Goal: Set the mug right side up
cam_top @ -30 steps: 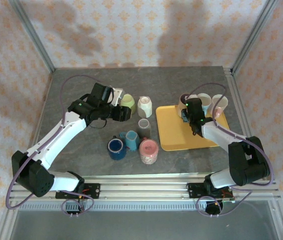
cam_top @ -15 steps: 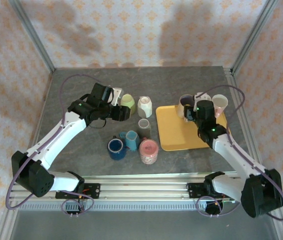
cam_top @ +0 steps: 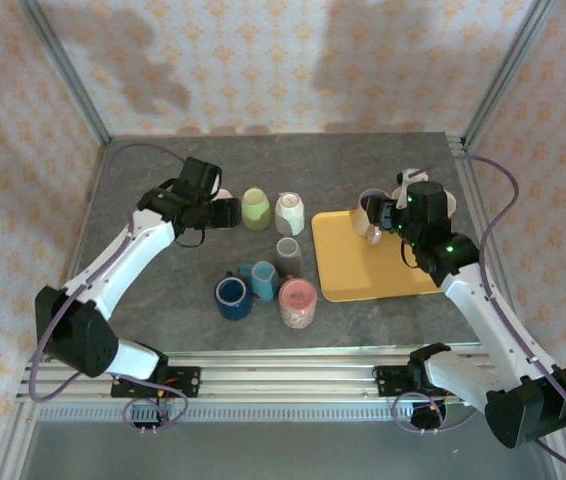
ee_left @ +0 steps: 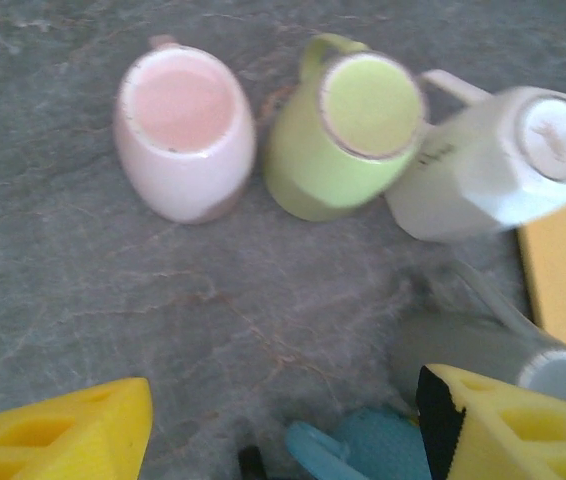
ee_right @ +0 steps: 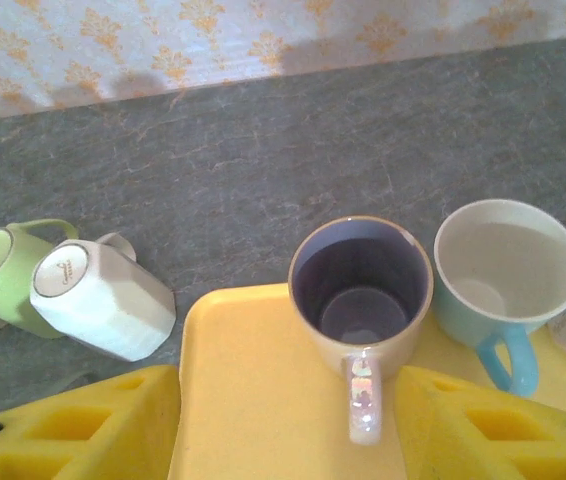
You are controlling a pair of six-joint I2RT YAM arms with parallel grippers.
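Observation:
A cream mug with a purple inside (ee_right: pixel 361 280) stands upright at the back edge of the yellow tray (ee_right: pixel 253 400), its handle toward the camera. My right gripper (ee_right: pixel 283 428) is open, one finger on each side of that handle and touching nothing; from above, the right gripper (cam_top: pixel 387 216) sits just right of the same mug (cam_top: pixel 369 213). A pale pink mug (ee_left: pixel 183 130), a green mug (ee_left: pixel 348 125) and a white mug (ee_left: pixel 503 160) sit base-up on the table. My left gripper (ee_left: pixel 283 432) hangs open above the stone near them, holding nothing; from above, the left gripper (cam_top: pixel 225 212) is left of the green mug (cam_top: pixel 255 208).
A light blue mug (ee_right: pixel 508 265) stands upright beside the purple one. In front of the left gripper are a grey mug (cam_top: pixel 289 250), two blue mugs (cam_top: pixel 233 297) and a pink patterned mug (cam_top: pixel 298 303). Metal frame posts border the table.
The right gripper has opened and drawn back to the right, leaving the purple mug upright on the tray. The left gripper has moved left and back from the green mug and opened wider.

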